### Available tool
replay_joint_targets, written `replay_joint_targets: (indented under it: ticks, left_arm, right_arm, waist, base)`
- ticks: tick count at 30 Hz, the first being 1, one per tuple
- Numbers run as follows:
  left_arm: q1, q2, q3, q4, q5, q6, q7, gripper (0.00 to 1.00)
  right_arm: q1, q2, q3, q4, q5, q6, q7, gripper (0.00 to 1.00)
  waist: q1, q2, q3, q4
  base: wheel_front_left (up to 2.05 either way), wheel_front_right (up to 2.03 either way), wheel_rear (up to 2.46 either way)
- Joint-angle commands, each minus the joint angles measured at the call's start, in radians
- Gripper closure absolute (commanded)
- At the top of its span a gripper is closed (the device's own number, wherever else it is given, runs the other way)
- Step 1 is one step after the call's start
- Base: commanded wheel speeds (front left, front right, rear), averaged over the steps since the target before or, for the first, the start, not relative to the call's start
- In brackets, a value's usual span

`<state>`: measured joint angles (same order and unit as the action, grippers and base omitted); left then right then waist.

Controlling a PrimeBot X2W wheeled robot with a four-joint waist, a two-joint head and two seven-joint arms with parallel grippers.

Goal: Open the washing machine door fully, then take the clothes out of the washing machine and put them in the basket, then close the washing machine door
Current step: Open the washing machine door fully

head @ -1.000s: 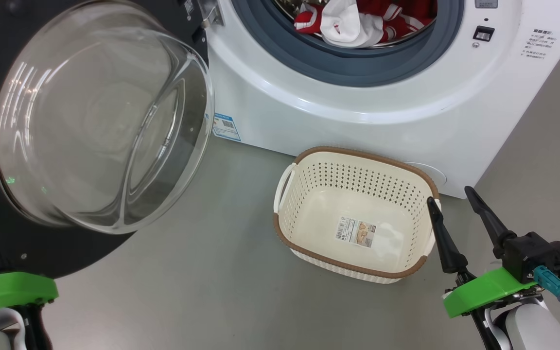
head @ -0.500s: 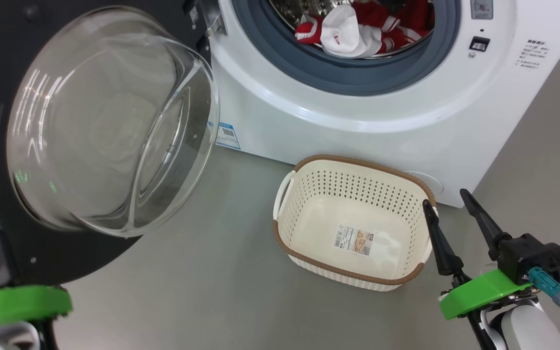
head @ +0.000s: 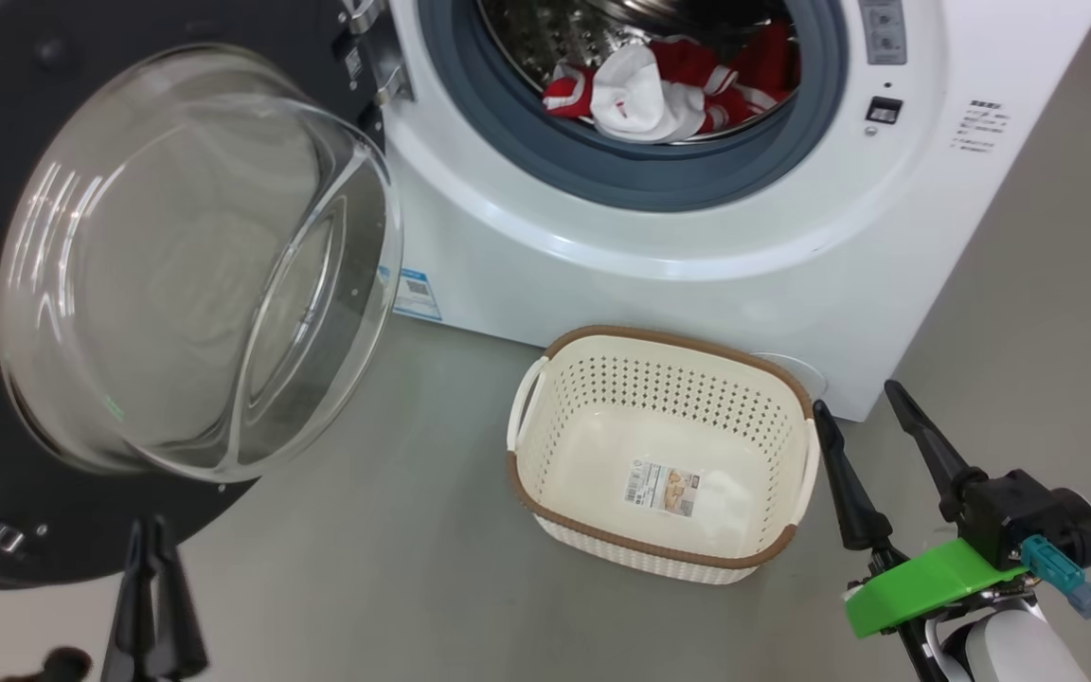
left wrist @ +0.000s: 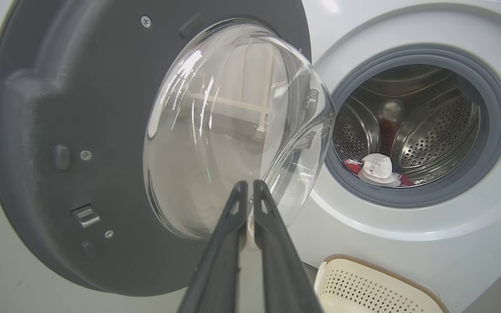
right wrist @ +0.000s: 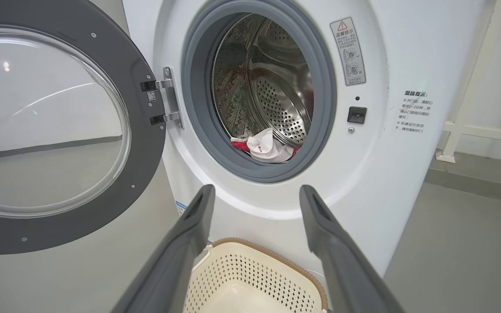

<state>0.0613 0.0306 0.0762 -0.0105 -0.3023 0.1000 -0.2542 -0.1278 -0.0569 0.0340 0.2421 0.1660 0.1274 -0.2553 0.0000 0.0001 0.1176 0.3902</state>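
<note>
The washing machine (head: 659, 256) (right wrist: 376, 174) stands with its door (head: 186, 275) (left wrist: 124, 143) (right wrist: 55, 126) swung wide open to the left, glass bowl bulging toward me. Red and white clothes (head: 664, 90) (left wrist: 376, 169) (right wrist: 265, 148) lie at the front of the steel drum. The cream basket (head: 659, 455) (right wrist: 255, 278) sits on the floor before the machine, holding no clothes. My left gripper (head: 150, 530) (left wrist: 248, 184) is shut on nothing, just below the door's lower edge. My right gripper (head: 858, 407) (right wrist: 257, 195) stands open to the right of the basket.
Grey floor (head: 394, 568) surrounds the basket. The open door fills the space on the left. A white frame (right wrist: 472, 108) stands against the wall to the right of the machine.
The head camera has tilted up, showing more of the drum. My left gripper has come away from the door's rim and now shows its shut fingers below it. The right gripper holds its place.
</note>
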Motion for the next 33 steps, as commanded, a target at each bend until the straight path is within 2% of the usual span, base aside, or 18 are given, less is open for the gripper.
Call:
replay_joint_targets:
  ticks: [1,2,3,5,9,17,33]
  left_arm:
    - [0.006,0.02,0.017,-0.042,-0.001,0.013,-0.008,0.57]
    - [0.02,0.02,0.002,-0.054,-0.002,0.019,-0.007,0.27]
    - [0.031,0.02,-0.013,-0.065,-0.003,0.024,-0.001,0.16]
    - [0.048,0.02,-0.036,-0.083,0.0,0.037,0.01,0.0]
    - [0.062,0.02,-0.093,-0.107,0.002,0.041,0.036,0.0]
    - [0.044,0.023,-0.18,-0.065,0.007,-0.003,0.073,0.0]
    - [0.018,0.047,-0.184,0.016,-0.005,-0.012,0.077,0.0]
  right_arm:
    - [-0.001,0.002,0.021,-0.026,0.002,0.003,-0.006,0.0]
    - [0.002,0.003,0.02,-0.027,0.003,0.003,-0.006,0.0]
    - [0.006,0.004,0.018,-0.028,0.004,0.003,-0.006,0.0]
    - [0.013,0.005,0.016,-0.03,0.005,0.003,-0.006,0.0]
    - [0.032,0.006,0.015,-0.038,0.015,0.003,-0.006,0.0]
    - [0.068,0.006,0.029,-0.053,0.042,0.003,-0.006,0.0]
    - [0.11,0.007,0.051,-0.079,0.055,0.003,-0.006,0.0]
  waist:
    - [0.0,-0.0001,-0.011,-0.014]
    - [0.0,-0.0001,-0.015,-0.02]
    - [0.0,-0.0001,-0.018,-0.026]
    - [0.0,-0.0001,-0.025,-0.039]
    - [0.0,-0.0001,-0.037,-0.069]
    - [0.0,-0.0001,-0.057,-0.16]
    - [0.0,-0.0001,-0.072,-0.322]
  base:
    - [0.0,0.0,0.0]
    - [0.0,0.0,0.0]
    - [0.0,0.0,0.0]
    - [0.0,0.0,0.0]
    - [0.0,0.0,0.0]
    - [0.0,0.0,0.0]
    - [0.0,0.0,0.0]
